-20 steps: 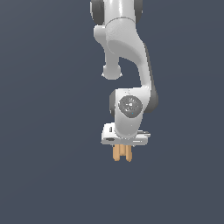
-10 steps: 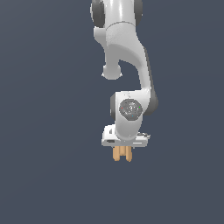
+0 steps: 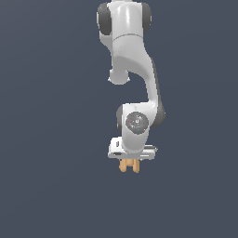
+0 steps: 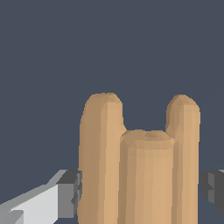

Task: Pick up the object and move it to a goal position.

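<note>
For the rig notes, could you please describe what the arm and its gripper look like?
The arm is glossy white with rounded links, dark grey bands at the joints and a round grey disc on the wrist. The gripper has a flat white body; the wrist view shows white fingers with dark grey pads.

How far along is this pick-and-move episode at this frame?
Done: the descent to the object. The tan spool-like object lies under the white gripper, and the wrist view shows a gripper pad at each of its sides. In hand: the grasp, with the object not yet lifted. Left: reaching the goal position; no goal marker shows in either view, so how far remains cannot be told.
</note>
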`<state>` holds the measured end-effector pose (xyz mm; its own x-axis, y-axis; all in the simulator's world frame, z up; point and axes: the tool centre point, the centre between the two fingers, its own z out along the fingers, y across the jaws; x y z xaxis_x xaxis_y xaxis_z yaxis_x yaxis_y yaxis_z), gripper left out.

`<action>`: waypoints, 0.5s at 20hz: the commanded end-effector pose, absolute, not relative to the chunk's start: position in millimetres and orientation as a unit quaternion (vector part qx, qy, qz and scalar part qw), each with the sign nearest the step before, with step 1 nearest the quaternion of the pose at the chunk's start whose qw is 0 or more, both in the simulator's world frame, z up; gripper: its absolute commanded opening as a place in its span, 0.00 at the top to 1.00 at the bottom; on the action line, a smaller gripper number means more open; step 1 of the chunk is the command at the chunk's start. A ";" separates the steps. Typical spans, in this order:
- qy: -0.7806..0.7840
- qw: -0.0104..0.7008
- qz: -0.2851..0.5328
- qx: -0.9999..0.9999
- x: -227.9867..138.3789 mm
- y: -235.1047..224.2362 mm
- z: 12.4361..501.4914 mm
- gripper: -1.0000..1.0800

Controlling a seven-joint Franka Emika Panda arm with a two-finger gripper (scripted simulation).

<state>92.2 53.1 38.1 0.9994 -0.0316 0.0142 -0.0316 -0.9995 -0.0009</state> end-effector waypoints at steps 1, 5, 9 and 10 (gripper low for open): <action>0.014 0.000 0.000 -1.000 88.0 54.6 24.6 0.04; 0.014 0.000 0.000 -1.000 88.2 54.6 24.9 1.00; 0.014 0.000 0.000 -1.000 88.2 54.6 24.9 1.00; 0.014 0.000 0.000 -1.000 88.2 54.6 24.9 1.00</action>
